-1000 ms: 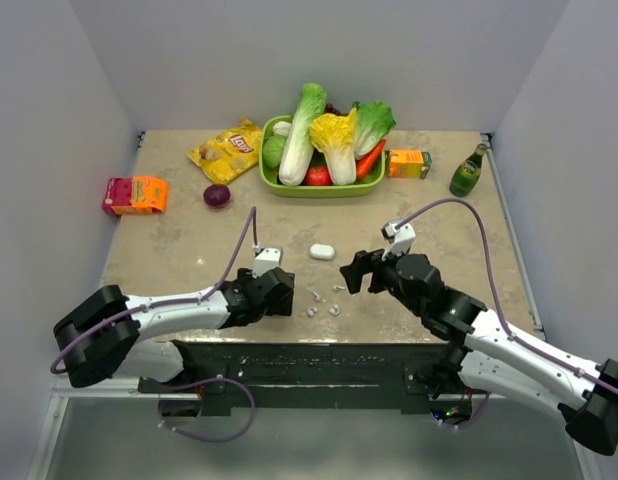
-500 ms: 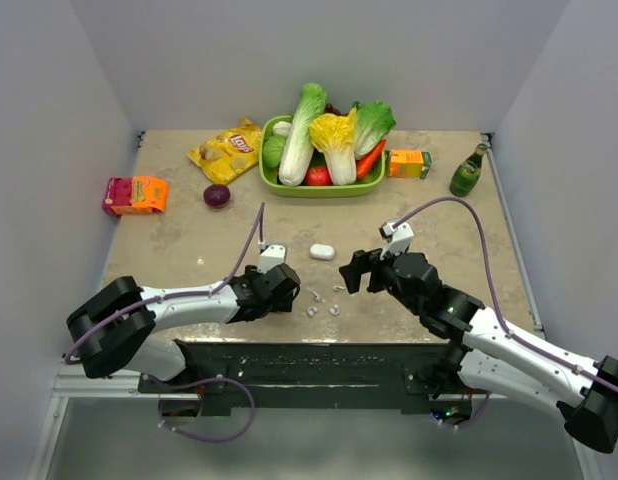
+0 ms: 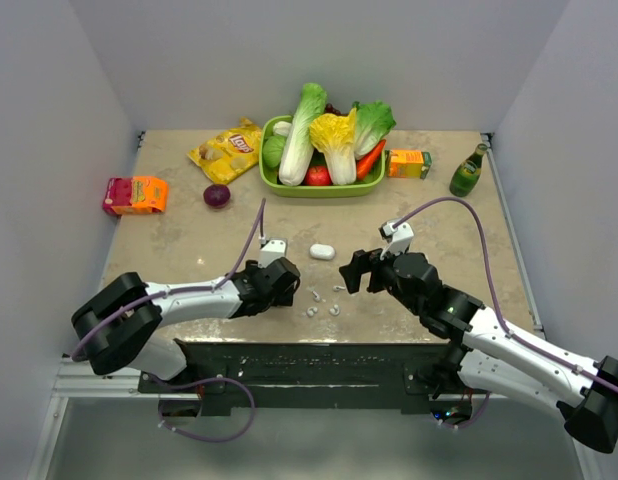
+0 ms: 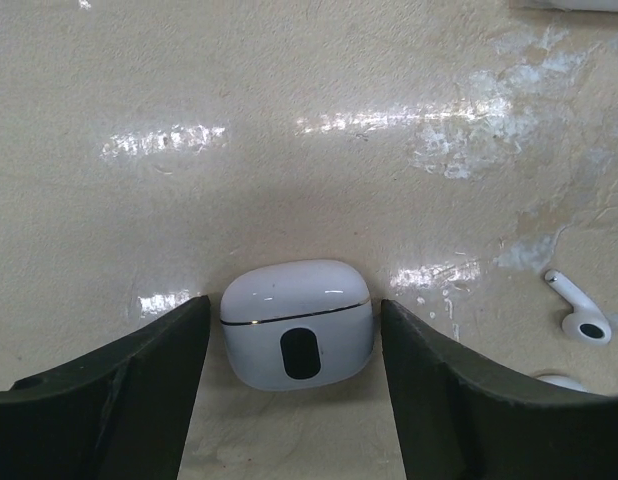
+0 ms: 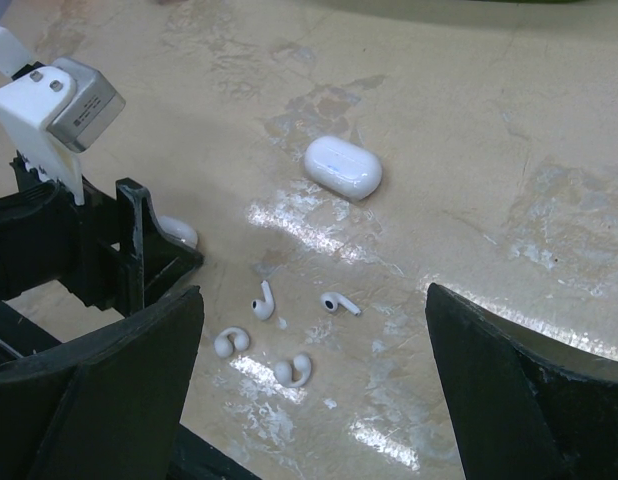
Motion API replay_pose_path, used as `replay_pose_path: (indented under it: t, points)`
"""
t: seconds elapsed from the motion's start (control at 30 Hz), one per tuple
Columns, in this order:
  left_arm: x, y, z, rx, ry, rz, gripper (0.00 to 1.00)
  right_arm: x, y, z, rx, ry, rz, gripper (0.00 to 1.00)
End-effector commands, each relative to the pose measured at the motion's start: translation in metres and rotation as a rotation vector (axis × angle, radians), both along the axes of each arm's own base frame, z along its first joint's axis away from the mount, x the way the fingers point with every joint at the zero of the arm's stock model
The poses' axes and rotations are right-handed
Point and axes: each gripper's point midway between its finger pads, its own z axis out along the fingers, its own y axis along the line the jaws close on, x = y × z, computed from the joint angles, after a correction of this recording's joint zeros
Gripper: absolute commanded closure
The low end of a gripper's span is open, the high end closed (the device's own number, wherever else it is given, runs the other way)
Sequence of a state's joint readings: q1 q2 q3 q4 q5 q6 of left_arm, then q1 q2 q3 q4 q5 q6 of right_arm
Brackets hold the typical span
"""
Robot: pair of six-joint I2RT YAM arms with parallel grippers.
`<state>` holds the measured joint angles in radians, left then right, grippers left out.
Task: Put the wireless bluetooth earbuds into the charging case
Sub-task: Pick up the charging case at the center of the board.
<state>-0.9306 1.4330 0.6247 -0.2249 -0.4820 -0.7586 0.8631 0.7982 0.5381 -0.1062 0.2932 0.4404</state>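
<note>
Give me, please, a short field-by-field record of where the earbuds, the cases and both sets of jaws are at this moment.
left jaws: close on either side of a closed white case resting on the table; contact unclear
right jaws: wide open, holding nothing
second case: closed, lying free, farther from the arm bases than the earbuds
earbuds: four, loose on the table between the two arms, none in a case
</note>
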Motion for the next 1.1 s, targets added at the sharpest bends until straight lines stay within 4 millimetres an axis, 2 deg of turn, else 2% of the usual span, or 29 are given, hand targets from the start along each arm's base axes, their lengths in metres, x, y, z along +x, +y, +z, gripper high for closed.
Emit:
replay_pose_path:
  t: [0.0,0.23,0.43,1.07]
  points:
    - [-0.016,0.006,-0.020,0.050,0.100,-0.031,0.25,0.003,0.002,0.018,0.032,-0.037,-0.001,0.04]
    - [-0.024,0.010,-0.020,0.054,0.113,0.006,0.23,0.003,0.001,0.017,0.030,-0.037,-0.004,0.04]
    - [-0.033,0.017,-0.028,0.062,0.144,0.071,0.24,0.002,0.002,0.017,0.033,-0.037,0.000,0.04]
    - [-0.048,0.011,-0.030,0.060,0.178,0.099,0.31,0.002,0.001,0.017,0.034,-0.044,0.000,0.04]
